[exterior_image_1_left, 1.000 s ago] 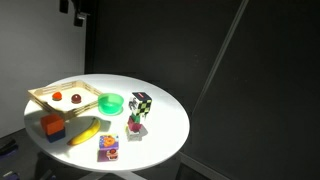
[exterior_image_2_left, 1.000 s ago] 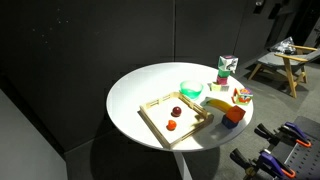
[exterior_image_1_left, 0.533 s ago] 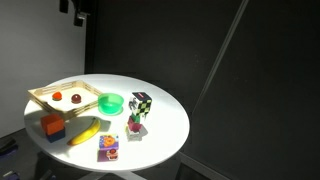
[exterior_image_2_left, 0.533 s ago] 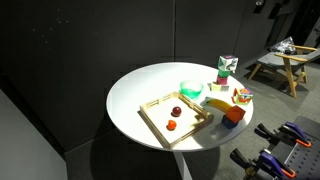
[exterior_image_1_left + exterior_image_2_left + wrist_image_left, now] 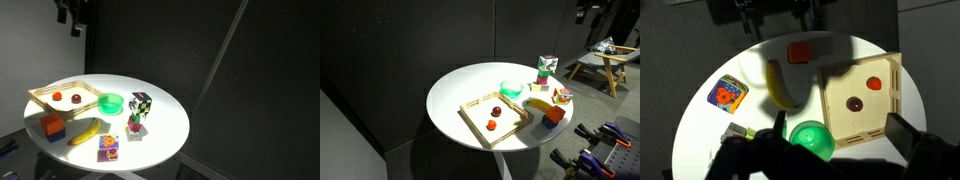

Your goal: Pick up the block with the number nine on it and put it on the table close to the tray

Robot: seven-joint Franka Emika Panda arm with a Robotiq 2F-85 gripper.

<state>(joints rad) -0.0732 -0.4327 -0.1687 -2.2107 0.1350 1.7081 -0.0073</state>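
Note:
The block with the number nine (image 5: 108,148) lies on the round white table near its front edge, beside the banana; it also shows in an exterior view (image 5: 562,96) and in the wrist view (image 5: 728,95). The light wood tray (image 5: 45,92) sits on the table with two small red pieces in it, seen also in an exterior view (image 5: 478,118) and in the wrist view (image 5: 890,110). My gripper (image 5: 75,14) hangs high above the table, far from the block, also visible at the top of an exterior view (image 5: 588,10). In the wrist view my gripper (image 5: 845,130) is open and empty.
A green bowl (image 5: 111,102), a checkered cube (image 5: 141,104), a banana (image 5: 85,132) and an orange cube (image 5: 52,126) share the table. A small red piece (image 5: 134,125) lies in the wooden tray. A wooden armchair (image 5: 603,62) is beyond the table.
The arm high above the table has shifted slightly. The things on the table have not moved.

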